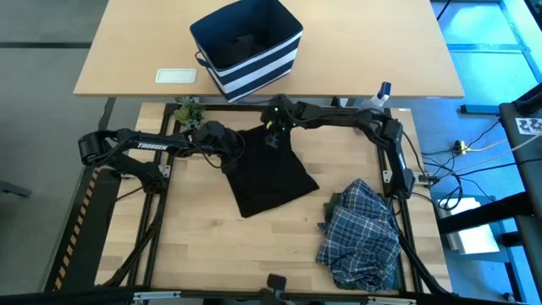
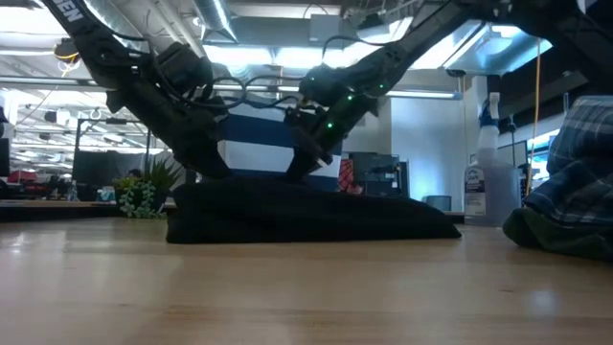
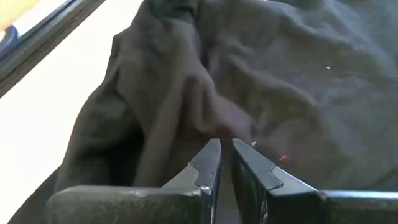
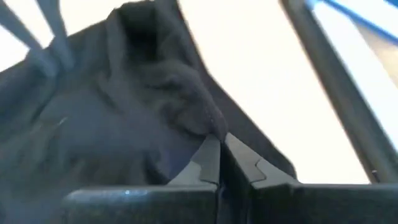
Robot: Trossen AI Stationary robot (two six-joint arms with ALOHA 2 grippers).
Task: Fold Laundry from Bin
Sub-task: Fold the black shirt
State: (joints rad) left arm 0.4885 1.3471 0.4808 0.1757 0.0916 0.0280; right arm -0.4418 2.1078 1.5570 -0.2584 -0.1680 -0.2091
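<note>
Plaid shirt [image 1: 360, 233] lies crumpled at the table's near right. Black garment [image 1: 269, 174] lies spread mid-table. Left gripper [image 1: 227, 149] is clamped on its far left corner; right gripper [image 1: 273, 127] is clamped on its far edge. Bin [image 1: 247, 47] stands beyond.

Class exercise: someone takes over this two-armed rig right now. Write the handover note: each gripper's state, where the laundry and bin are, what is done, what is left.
Left gripper: shut, pinching the far left edge of the black cloth garment.
Right gripper: shut on the same garment's far right edge.
The garment lies spread mid-table, not yet neatly folded.
The blue-and-white plaid shirt sits crumpled at the near right, dark olive-green cloth showing under it.
The navy fabric bin with white stripes stands on the far table; dark cloth shows in it.
Done: some garments are out of the bin.
Left: fold all three and the cloth still in the bin.
</note>
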